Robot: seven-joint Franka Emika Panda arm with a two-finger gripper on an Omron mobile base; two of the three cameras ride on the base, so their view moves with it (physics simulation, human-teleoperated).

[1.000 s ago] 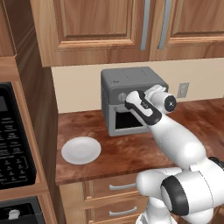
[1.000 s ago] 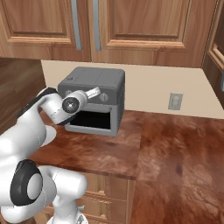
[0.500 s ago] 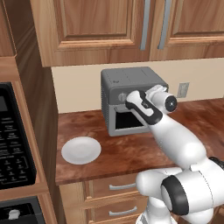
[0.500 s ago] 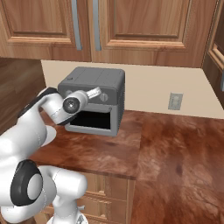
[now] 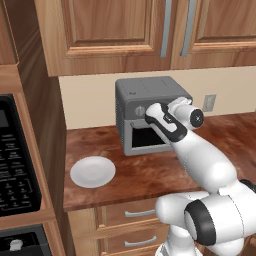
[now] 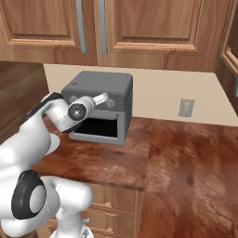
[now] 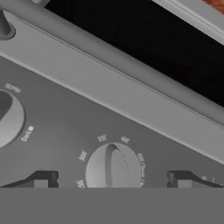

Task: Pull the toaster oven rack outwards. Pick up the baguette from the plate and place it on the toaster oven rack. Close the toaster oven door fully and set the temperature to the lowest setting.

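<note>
Countertop: one toaster oven [image 5: 150,112], one plate [image 5: 93,171], one wide-spread claw [image 7: 113,180].

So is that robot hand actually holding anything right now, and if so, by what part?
Nothing is held. The gripper is open, its fingertips standing on either side of a round knob on the toaster oven, not clamped on it.

Readable around the middle knob [image 7: 113,166] on the toaster oven [image 7: 87,118] front panel: "300", "350", and a partly legible "400" and "450". Beside the neighbouring knob [image 7: 8,117]: "Dark", plus another word too blurred to read.
</note>
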